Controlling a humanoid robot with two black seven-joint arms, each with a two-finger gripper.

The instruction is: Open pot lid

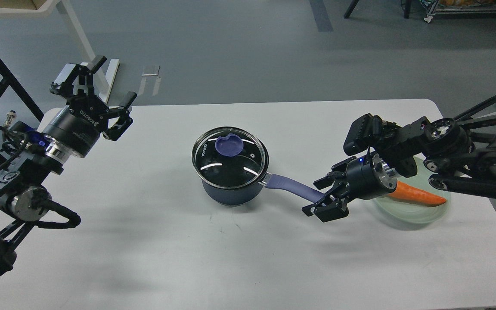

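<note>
- Clear glass steel-rimmed lid [230, 156] sits on the navy saucepan [230, 193], handle toward 4 o'clock.
- Right gripper [324, 199] straddles the handle end, fingers apart.
- Left gripper [103, 92], at 9 o'clock, spread wide.

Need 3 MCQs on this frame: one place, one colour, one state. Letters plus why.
1. The carrot lies
A. in the green dish
B. in the pot
C. on the bare table

2. The lid knob is
A. red
B. purple-blue
C. white

3. The left gripper is
A. shut on the lid
B. open, holding nothing
C. shut on the handle

Key:
1 A, it rests across the dish.
2 B, the knob is purple-blue.
3 B, fingers spread, far from the pot.
</note>
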